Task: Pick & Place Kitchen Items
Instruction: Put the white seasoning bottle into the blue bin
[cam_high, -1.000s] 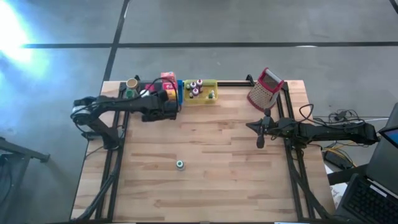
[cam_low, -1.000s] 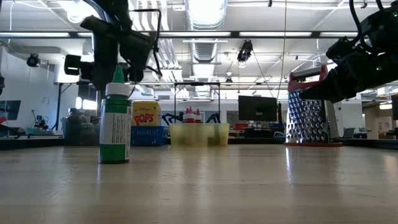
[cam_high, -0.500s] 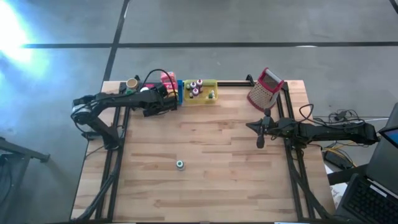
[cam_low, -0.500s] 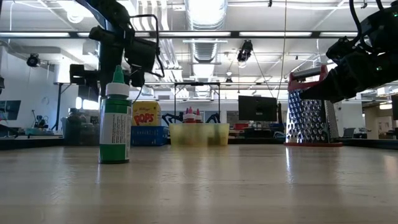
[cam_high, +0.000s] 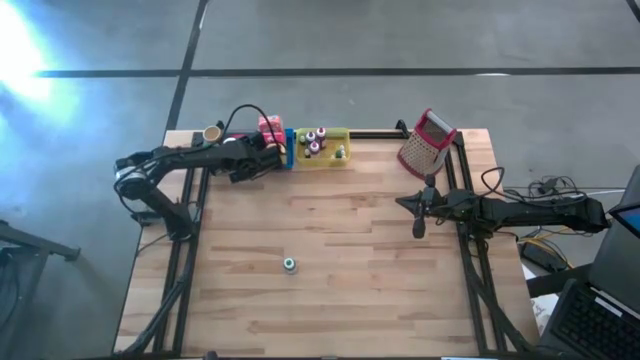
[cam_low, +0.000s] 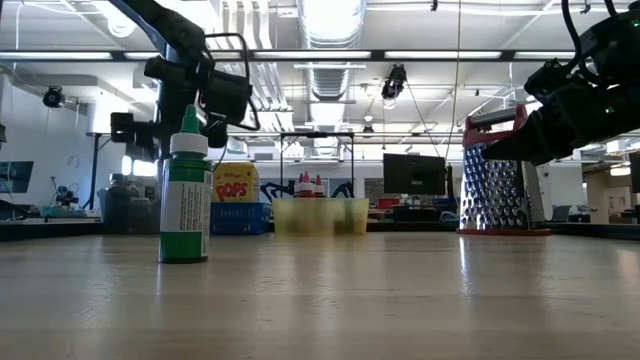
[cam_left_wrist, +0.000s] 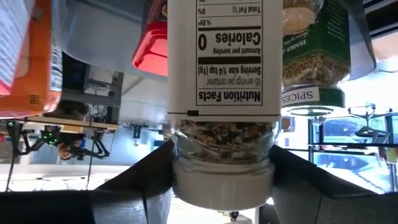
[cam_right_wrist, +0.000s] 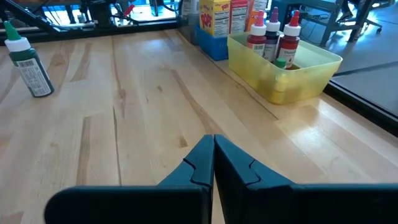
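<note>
Since the earlier frame my left gripper has drawn back toward the table's far-left corner, fingers clamped on a spice jar with a white nutrition label. My right gripper hangs at the right side, fingers pressed together, empty. 1 green-capped bottle stands alone mid-table.
</note>
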